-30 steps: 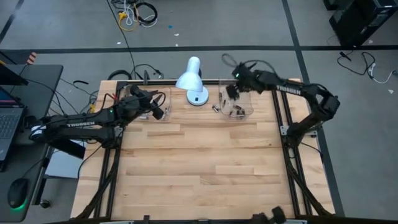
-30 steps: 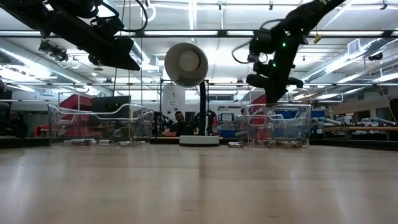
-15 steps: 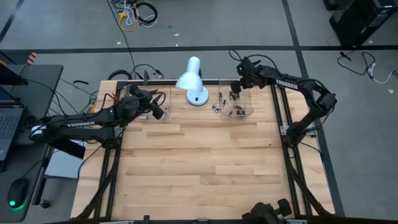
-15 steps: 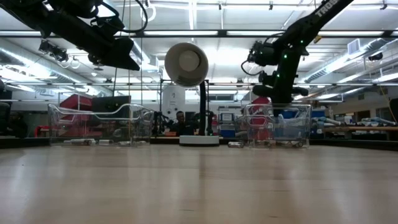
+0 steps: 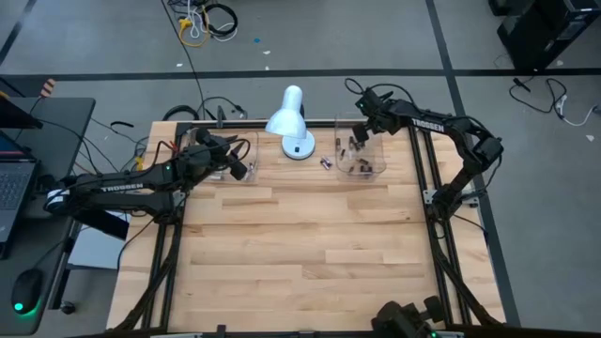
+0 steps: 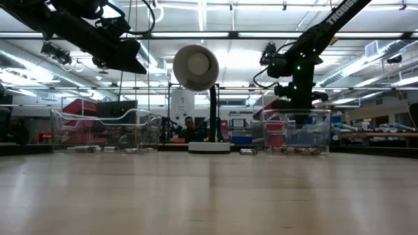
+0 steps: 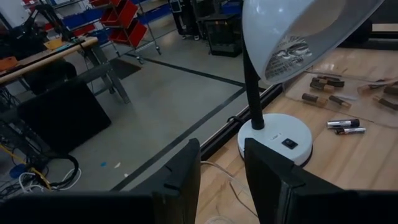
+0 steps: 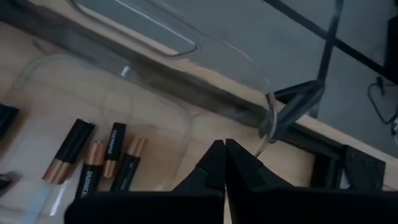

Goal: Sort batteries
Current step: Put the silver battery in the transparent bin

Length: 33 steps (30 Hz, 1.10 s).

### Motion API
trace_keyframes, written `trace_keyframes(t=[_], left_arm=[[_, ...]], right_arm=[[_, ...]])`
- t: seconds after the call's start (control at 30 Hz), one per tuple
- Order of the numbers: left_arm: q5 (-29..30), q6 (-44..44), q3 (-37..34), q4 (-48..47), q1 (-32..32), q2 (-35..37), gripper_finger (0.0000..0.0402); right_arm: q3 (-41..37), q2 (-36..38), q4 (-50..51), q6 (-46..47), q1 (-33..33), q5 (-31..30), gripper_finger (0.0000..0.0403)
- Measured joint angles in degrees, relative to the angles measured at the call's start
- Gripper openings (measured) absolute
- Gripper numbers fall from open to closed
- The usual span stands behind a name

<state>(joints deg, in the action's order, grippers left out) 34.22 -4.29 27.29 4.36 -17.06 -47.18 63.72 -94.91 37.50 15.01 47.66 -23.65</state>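
Note:
Several dark and coppery batteries (image 8: 93, 158) lie on the floor of the clear right tray (image 5: 380, 141) at the table's far side. Two more batteries (image 5: 326, 161) lie loose on the wood between that tray and the lamp. My right gripper (image 8: 224, 148) is shut and reaches down into the tray's far part, holding nothing. My left gripper (image 7: 222, 180) hangs open and empty above the clear left tray (image 5: 211, 150), pointing past the lamp. My right gripper's shut fingertips (image 8: 214, 155) lie at the inner face of the right tray's curved wall (image 8: 264, 118), near a far corner, slanting down from above. Whether they truly press on it, I cannot tell. The tray stands flat on the table.
The white desk lamp (image 5: 291, 122) stands between the two trays at the far edge, its shade hanging over the table. The wide wooden tabletop (image 5: 300, 244) stretches toward the near edge. Black frame rails (image 5: 427, 178) run along the table's sides.
My right gripper has swung toward the table's right and far edge and sunk into the right tray, tipping more steeply down, still shut. The tray with its batteries has slid a little toward the right edge. The two loose batteries have stayed put.

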Motion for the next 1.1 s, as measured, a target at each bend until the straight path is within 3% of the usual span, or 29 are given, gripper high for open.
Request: trace_keyframes(t=[0.53, 0.73, 0.87, 1.1], left_arm=[[0.24, 0.02, 0.00, -0.01, 0.00, 0.00, 0.0122], [-1.50, -1.04, 0.00, -0.02, 0.26, -0.02, 0.0122], [-4.99, -2.85, 0.00, 0.03, 0.39, 0.00, 0.0122], [-4.96, -3.24, 0.00, 3.76, 0.35, 0.00, 0.0122]], right_arm=[[0.00, 2.70, -0.36, -8.16, 1.71, -4.40, 0.0000], [0.00, 7.30, -0.63, -9.18, 0.26, 0.49, 0.0000], [0.00, 10.96, -1.01, -13.30, -4.02, 6.84, 0.0000], [0.00, 13.53, -2.90, -13.91, -18.86, 2.16, 0.0000]])
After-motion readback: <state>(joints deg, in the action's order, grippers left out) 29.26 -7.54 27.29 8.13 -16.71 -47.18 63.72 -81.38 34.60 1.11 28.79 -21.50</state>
